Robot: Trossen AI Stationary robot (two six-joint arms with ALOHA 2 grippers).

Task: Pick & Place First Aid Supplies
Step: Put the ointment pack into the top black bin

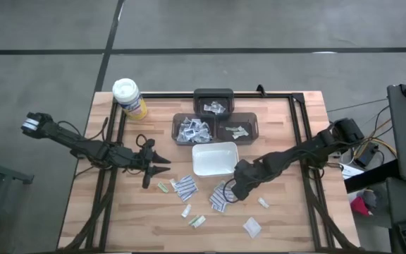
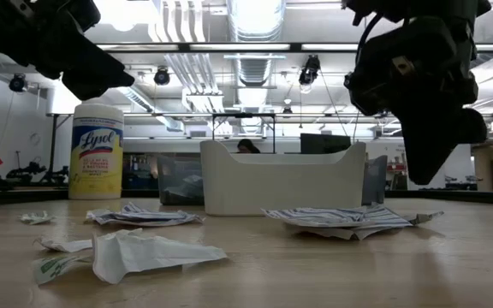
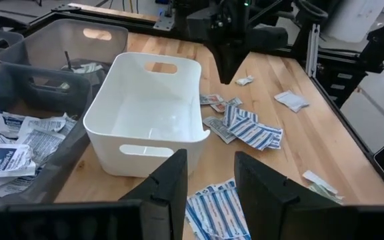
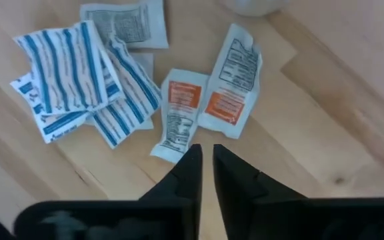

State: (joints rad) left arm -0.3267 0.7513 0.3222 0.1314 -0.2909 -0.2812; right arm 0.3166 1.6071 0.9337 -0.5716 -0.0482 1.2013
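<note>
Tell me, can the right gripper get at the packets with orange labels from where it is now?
Probably yes. The right gripper hangs just above the orange-label packets, fingers nearly together, and nothing lies between them. The blue-striped packets lie beside them, not on top, and the white tray stands apart.

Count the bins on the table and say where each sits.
4: a white bin at mid-table; three dark bins behind it, one on the left, one on the right, one at the far edge. None seems hidden.
</note>
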